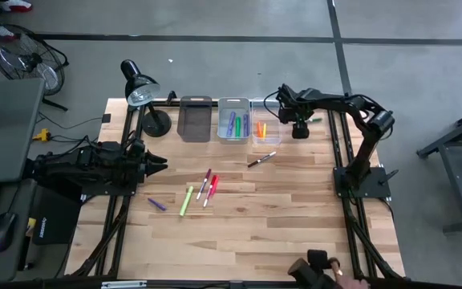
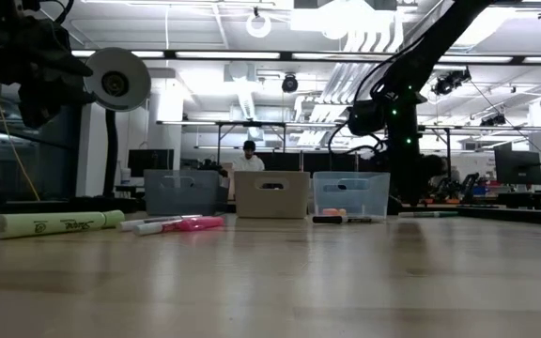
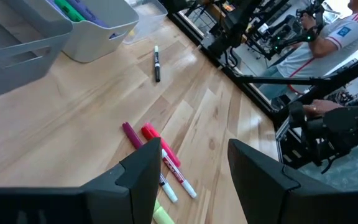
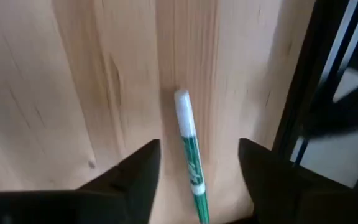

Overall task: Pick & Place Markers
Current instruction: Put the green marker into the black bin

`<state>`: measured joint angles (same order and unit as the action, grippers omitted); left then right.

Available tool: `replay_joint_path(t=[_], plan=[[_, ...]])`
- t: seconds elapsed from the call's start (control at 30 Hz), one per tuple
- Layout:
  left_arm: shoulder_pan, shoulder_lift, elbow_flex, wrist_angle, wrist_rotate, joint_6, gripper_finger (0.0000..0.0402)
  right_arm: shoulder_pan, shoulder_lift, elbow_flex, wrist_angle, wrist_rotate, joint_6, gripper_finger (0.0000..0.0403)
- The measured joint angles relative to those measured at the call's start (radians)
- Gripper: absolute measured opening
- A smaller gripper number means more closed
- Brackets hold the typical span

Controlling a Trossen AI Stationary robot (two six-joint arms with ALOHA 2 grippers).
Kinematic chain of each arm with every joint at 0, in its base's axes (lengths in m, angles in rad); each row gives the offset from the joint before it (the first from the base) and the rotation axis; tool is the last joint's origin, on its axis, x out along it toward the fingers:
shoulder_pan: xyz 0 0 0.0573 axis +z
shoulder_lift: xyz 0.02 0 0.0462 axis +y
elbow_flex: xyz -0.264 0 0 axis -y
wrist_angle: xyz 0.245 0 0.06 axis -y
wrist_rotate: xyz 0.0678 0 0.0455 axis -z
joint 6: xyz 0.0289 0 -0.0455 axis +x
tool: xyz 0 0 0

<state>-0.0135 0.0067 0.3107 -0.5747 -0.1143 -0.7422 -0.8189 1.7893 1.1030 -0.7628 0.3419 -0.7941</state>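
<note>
At the far right corner of the table (image 1: 295,233), just beside the clear bin (image 1: 265,131), the right hand (image 4: 197,163) points straight down, fingers half open, holding nothing. Between them a green marker (image 4: 190,155) with a white cap lies flat on the wood. The left hand (image 3: 191,171) waits partly open at the left edge.

On the table I count three bins (image 1: 233,120) and one desk lamp (image 1: 141,92). Loose markers: four clustered mid-table (image 1: 201,189), one black-and-white (image 1: 261,159), one green (image 4: 190,157) between the right gripper's fingers.
</note>
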Motion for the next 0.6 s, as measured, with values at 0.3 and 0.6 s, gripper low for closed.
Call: replay_joint_path(t=[0.3, 0.6], plan=[[0.0, 0.0, 0.0, 0.0, 0.002, 0.0, 0.0183, -0.091, 0.0, 0.0, 0.052, -0.108, -0.033, 0.0256], [0.0, 0.0, 0.0, -0.005, 0.002, -0.001, 0.0183, -0.14, 0.067, 0.03, 0.085, -0.197, 0.042, 0.025]])
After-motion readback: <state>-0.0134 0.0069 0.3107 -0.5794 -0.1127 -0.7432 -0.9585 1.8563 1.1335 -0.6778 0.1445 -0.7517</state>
